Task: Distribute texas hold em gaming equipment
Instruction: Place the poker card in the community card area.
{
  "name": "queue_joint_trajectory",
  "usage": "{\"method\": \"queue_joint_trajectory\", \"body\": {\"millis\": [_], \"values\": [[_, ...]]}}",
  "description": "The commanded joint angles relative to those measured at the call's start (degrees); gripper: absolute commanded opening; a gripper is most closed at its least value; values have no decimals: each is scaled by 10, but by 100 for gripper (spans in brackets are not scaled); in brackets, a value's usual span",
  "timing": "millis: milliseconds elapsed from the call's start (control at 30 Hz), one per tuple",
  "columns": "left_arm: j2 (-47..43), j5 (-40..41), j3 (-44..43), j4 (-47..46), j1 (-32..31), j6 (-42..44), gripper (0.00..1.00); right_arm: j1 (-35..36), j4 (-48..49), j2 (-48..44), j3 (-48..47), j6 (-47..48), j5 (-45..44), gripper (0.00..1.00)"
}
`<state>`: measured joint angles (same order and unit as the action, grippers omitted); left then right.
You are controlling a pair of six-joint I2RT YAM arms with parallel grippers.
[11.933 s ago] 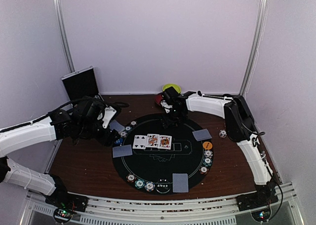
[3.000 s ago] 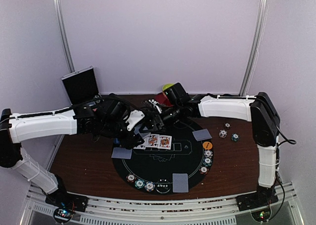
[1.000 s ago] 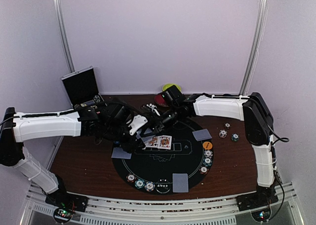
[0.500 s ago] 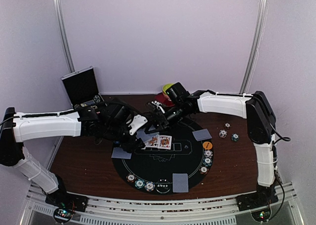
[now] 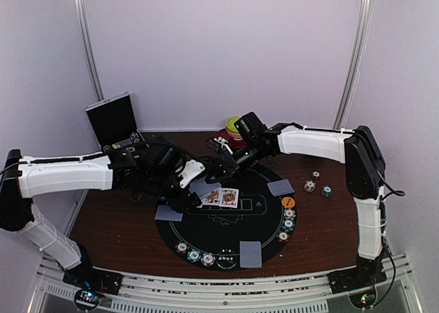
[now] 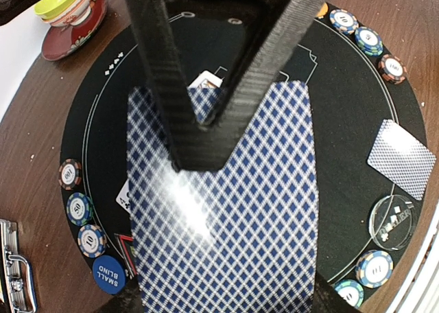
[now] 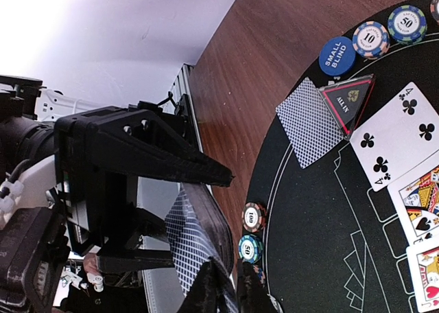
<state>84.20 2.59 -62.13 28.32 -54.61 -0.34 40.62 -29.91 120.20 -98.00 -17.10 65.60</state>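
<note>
Top view: even, diffuse overhead light, slightly soft, low contrast; faint shadows on the worktop [image 5: 116,224] under both arms.
Left wrist: white glare patch on the playing card [image 6: 226,210] back, mid-left.
Right wrist: wall [image 7: 137,25] blown out white, upper left; right claw [image 7: 223,285] blurred at bottom edge; poker chips [image 7: 254,217] sharp.

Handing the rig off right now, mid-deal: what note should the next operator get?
Grippers: left gripper shut on the deck over the mat; right gripper closing against its top card, not yet pulled free.
Done: three face-up cards at mat centre, face-down cards at three seats, chips along the rim, orange button placed.
Left: draw this card and lay it, probably beside the face-up row; loose chips lie off the mat, right side.
</note>
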Motion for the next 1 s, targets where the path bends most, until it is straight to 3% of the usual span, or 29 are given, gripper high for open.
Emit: {"method": "queue_joint_trajectory", "body": {"millis": [0, 167, 433, 500, 633, 767, 967], "values": [[-9, 3, -1, -27, -4, 2, 63, -12, -6, -31, 8, 4, 13, 9], [-9, 2, 0, -27, -4, 3, 63, -18, -6, -42, 16, 5, 13, 0], [-12, 2, 4, -27, -4, 2, 63, -38, -30, -68, 16, 28, 6, 0], [-13, 3, 6, -25, -4, 1, 63, -46, -77, -67, -5, 71, -11, 0], [-17, 5, 7, -19, -4, -1, 63, -52, -283, -45, -95, 228, -83, 0], [-24, 1, 6, -17, -5, -3, 63, -53, -428, -17, -153, 347, -145, 0], [-26, -4, 6, -17, -5, -1, 63, -53, -479, -10, -149, 416, -209, 0]]}}
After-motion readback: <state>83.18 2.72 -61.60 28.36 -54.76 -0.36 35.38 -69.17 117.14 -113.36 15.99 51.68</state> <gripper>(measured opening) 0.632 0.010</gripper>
